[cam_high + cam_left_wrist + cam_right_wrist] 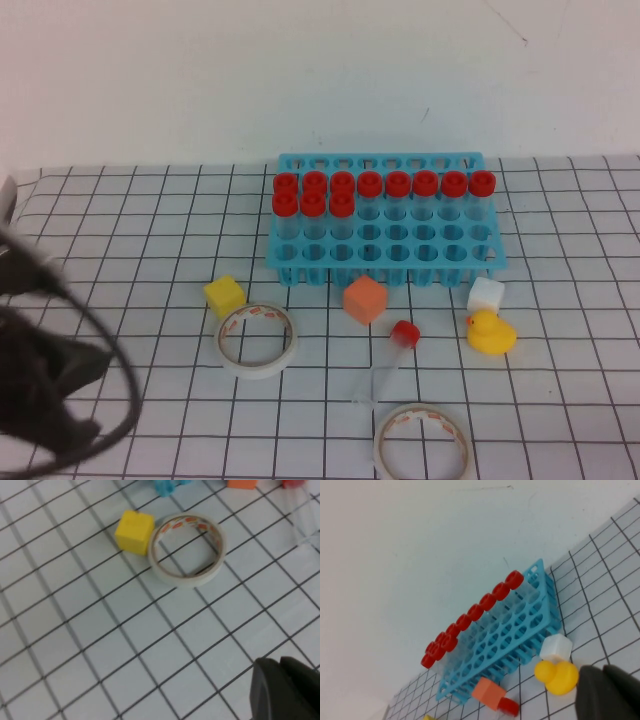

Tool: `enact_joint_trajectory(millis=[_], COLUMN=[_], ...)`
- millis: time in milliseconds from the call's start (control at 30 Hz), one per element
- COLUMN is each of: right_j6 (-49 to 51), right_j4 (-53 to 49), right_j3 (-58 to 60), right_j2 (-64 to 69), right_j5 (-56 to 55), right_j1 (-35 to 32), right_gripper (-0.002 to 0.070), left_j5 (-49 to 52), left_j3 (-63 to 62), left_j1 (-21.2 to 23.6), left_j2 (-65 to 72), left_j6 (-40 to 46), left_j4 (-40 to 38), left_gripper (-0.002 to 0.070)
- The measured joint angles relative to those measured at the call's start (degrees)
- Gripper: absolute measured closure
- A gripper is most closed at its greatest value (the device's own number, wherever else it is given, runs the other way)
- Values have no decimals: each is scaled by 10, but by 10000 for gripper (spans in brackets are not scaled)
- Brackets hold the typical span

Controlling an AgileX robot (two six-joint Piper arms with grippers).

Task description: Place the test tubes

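Step in hand: pickup of the one loose test tube (385, 368), not yet begun. It lies flat on the grid mat (150, 250) at 6 o'clock from the blue rack (385, 262), between the orange cube (364, 299) and the near tape roll (422, 447). Left gripper (282, 680): jaws closed, empty, low at 8 o'clock from the rack, near the far tape roll (257, 340). Right gripper (606, 685): closed, empty, on the 4 o'clock side by the duck (490, 333). Next move, as judged: open one gripper, take the tube across its clear body, upright it, and seat it in the second row's next free hole. Count: tubes in rack 11 (8 back row, 3 second row), loose 1. Cubes 3: yellow cube (224, 296), orange cube, white cube (486, 294). Tape rolls 2, duck 1.
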Motion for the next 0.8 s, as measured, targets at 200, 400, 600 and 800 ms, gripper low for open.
enact_joint_trajectory(millis=[200,400,600,800], right_j6=[-21,-49,-75,-87], right_j4=[0,0,0,0], right_j3=[0,0,0,0], right_j2=[0,0,0,0], right_j5=[33,71,72,72], right_j1=[0,0,0,0], right_gripper=[678,678,678,678], left_j5=[5,-3,-4,55], left_j3=[-72,-129,-212,-310], left_j1=[-106,-210,-267,-306], left_j2=[116,219,325,441], left_j6=[-9,-71,-130,-186], left_j4=[52,106,157,226], left_gripper=[676,676,676,545])
